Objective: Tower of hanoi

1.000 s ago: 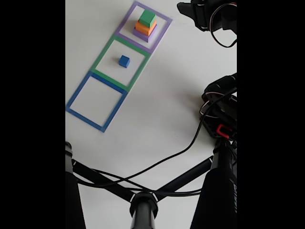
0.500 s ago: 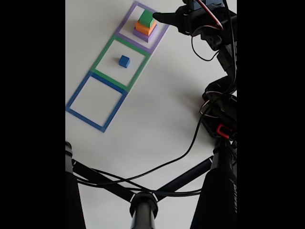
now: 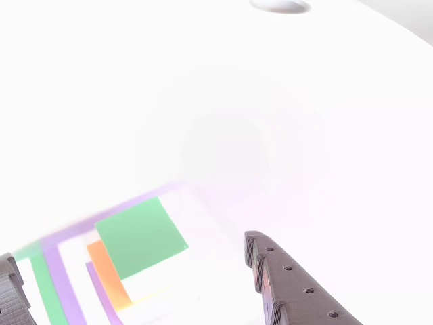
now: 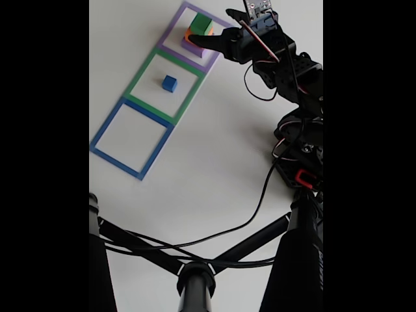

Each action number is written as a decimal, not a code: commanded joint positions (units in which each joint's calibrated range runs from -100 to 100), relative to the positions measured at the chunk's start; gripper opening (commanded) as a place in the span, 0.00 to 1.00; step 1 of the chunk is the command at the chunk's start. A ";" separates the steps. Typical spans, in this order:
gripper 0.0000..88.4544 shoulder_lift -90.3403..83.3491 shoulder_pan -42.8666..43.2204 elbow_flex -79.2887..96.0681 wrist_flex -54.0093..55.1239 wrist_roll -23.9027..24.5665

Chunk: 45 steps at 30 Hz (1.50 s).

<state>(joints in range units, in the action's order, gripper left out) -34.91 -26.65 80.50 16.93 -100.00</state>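
Within the last second the gripper has swung in over the stack in the purple outline, jaws apart either side of the green block, likely the next piece to lift; the blue cube sits in the neighbouring green outline.

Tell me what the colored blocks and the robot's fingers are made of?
The green block, orange block and small blue cube look like matte foam or painted wood: flat color, no shine; I can't tell which. The fingers look like dark printed plastic, with ridged edges and small round holes. The square outlines look like flat colored tape or paper.
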 commanded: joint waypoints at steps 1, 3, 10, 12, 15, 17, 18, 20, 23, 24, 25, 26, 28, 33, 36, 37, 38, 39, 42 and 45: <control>0.46 4.19 0.86 0.50 9.22 0.00; 0.46 6.85 1.05 0.59 12.46 0.00; 0.46 15.33 0.57 0.31 21.20 0.00; 0.46 17.27 0.57 0.13 23.07 0.00; 0.46 20.09 0.66 -0.14 25.82 0.00; 0.46 22.03 0.66 -0.50 27.44 0.00; 0.46 23.08 0.66 -0.78 28.49 0.00; 0.46 25.02 0.66 -1.50 29.79 0.00; 0.46 27.60 0.86 -2.96 31.49 0.00; 0.46 28.25 0.86 -3.60 31.73 0.00; 0.46 28.89 0.95 -4.14 31.97 0.00; 0.45 29.54 1.05 -4.78 32.13 0.00; 0.45 30.67 1.14 -5.69 32.30 0.00; 0.45 33.17 1.72 -6.87 33.59 0.00; 0.45 34.38 2.49 -7.41 34.32 0.00; 0.45 34.71 2.87 -7.50 34.48 0.00; 0.45 34.87 3.06 -7.60 34.64 0.00; 0.45 35.19 3.35 -7.69 34.73 0.00; 0.44 35.68 3.92 -7.87 34.97 0.00; 0.43 35.92 4.21 -7.87 35.13 0.00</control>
<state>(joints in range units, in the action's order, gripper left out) 1.56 -23.21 74.50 50.48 -100.00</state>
